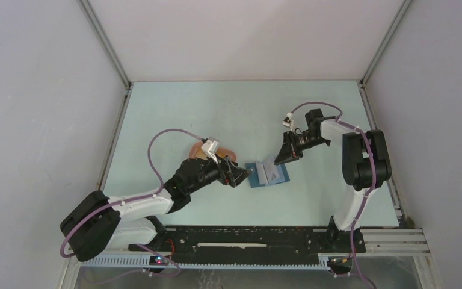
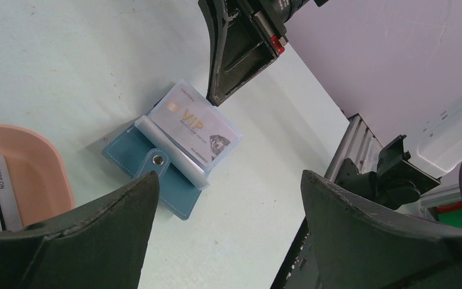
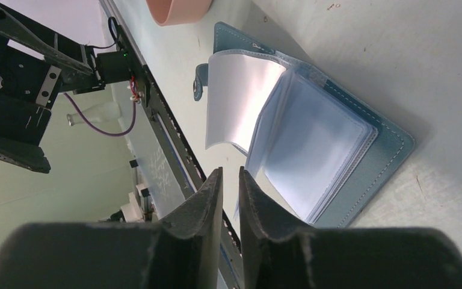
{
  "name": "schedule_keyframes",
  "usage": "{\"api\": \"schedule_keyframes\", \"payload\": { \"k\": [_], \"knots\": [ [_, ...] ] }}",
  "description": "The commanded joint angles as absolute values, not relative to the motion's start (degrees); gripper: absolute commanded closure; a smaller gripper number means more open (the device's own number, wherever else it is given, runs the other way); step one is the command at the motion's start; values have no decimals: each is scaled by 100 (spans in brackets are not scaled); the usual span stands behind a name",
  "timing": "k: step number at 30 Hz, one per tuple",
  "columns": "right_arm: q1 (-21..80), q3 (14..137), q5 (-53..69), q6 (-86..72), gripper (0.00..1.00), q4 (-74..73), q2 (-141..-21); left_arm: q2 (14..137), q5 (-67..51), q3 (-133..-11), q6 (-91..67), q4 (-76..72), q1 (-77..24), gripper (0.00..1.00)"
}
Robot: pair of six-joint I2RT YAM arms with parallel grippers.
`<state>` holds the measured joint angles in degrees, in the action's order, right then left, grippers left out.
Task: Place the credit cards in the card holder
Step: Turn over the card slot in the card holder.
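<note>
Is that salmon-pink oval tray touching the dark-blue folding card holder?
Apart. The left wrist view shows bare table between the salmon-pink oval tray and the dark-blue folding card holder.

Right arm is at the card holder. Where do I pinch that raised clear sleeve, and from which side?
Pinch the raised sleeve near its free curled edge, the one away from the snap tab, bringing the right gripper down from above. It stands up off the flat sleeves of the card holder, so both faces are exposed there; at the spine it is bound in.
</note>
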<state>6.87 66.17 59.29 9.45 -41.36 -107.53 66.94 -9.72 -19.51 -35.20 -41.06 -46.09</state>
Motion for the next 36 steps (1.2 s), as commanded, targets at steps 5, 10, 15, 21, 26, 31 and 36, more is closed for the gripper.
{"api": "schedule_keyframes", "payload": {
  "k": [5, 10, 15, 21, 26, 31, 36],
  "knots": [
    [668, 6821, 6015, 892, 81, -4191, -10804, 6720, -1081, -1905, -3577, -4303, -4593, 8],
    [668, 6841, 5775, 912, 79, -4193, -10726, 6733, -1088, -1907, -3577, -4306, -4587, 8],
    [675, 6847, 4956, 888, 64, -4171, -10702, 6753, -1083, -1912, -3577, -4303, -4593, 8],
    [788, 6847, 4517, 870, 55, -4132, -10769, 6810, -1088, -1901, -3586, -4314, -4596, 9],
    [826, 6853, 4471, 859, 54, -4138, -10869, 6785, -1081, -1869, -3586, -4333, -4589, 8],
    [844, 6873, 4526, 877, 54, -4186, -10946, 6768, -1074, -1846, -3586, -4333, -4592, 8],
    [900, 6899, 4552, 890, 55, -4231, -11019, 6763, -1078, -1837, -3586, -4342, -4595, 8]
  ]
}}
